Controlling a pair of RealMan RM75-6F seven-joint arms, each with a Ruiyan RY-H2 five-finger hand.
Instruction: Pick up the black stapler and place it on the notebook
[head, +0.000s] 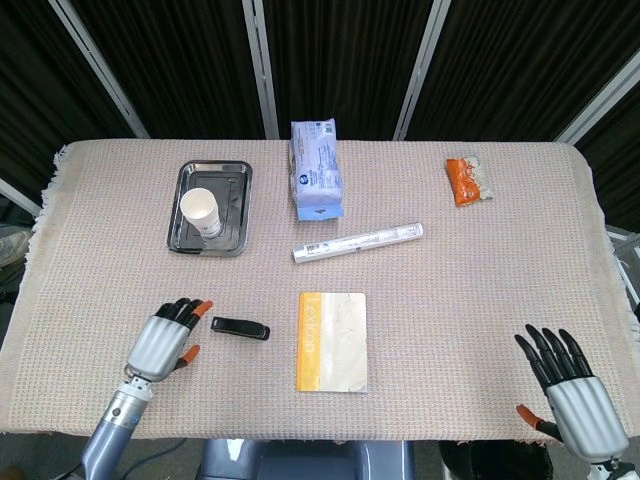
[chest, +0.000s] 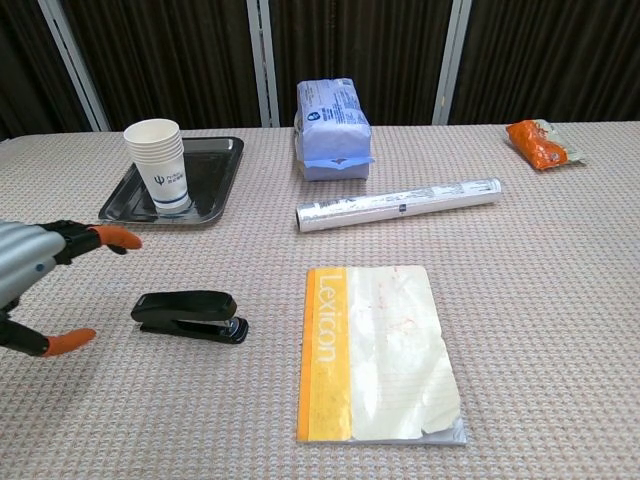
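The black stapler (head: 240, 328) (chest: 190, 315) lies flat on the table, left of the notebook (head: 332, 341) (chest: 378, 351), which has an orange spine and a cream cover. My left hand (head: 166, 338) (chest: 35, 280) hovers just left of the stapler, fingers spread and holding nothing, a short gap away from it. My right hand (head: 566, 393) is open at the table's front right corner, far from both objects; the chest view does not show it.
A black tray (head: 211, 208) with stacked paper cups (head: 203, 212) sits at the back left. A blue-white packet (head: 316, 169), a white tube (head: 357, 242) and an orange snack bag (head: 467, 180) lie further back. The woven cloth (head: 480, 290) covers the table.
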